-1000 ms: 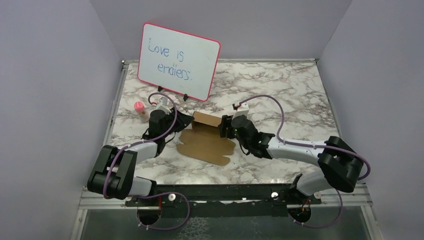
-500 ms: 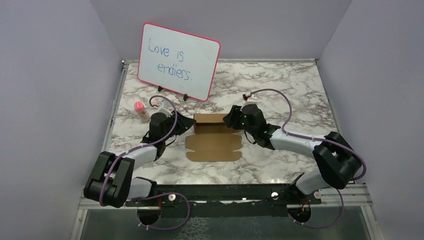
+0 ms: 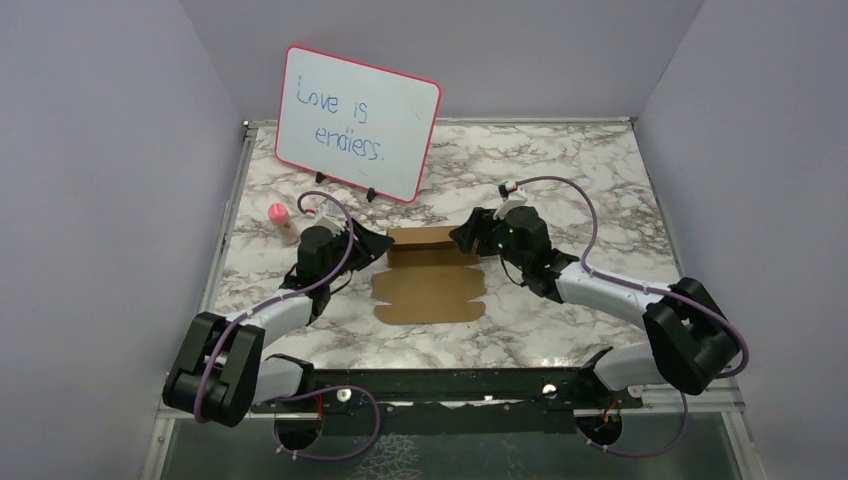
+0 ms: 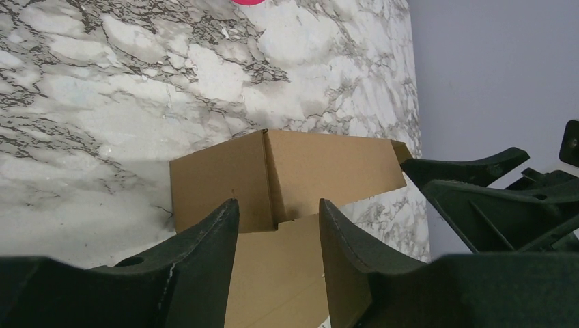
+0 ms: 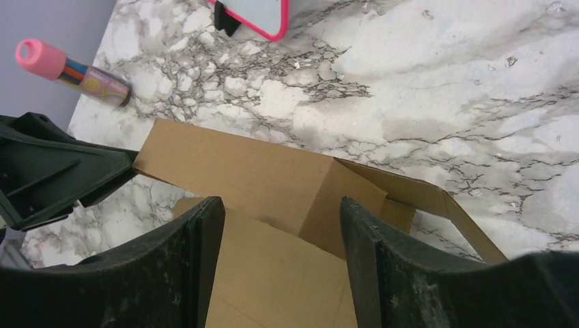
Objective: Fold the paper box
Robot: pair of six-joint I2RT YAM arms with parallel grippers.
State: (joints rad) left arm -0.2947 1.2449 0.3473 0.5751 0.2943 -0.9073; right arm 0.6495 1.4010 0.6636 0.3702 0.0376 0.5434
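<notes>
Reading "Love is endless", whiteboard (image 3: 358,122), paper box (image 3: 428,295)

The paper box (image 3: 428,292) swings round: skewed a second ago, it now lies square to the table's near edge. The right gripper (image 3: 462,237) is still at the raised far panel's right end.

From the left wrist, my left tool (image 4: 278,205) covered the near part of the paper box (image 4: 321,171). The right wrist view cut the whiteboard (image 5: 256,10) off at its top edge. From above, I couldn't tell whether the right tool (image 3: 465,237) touched the box.
</notes>
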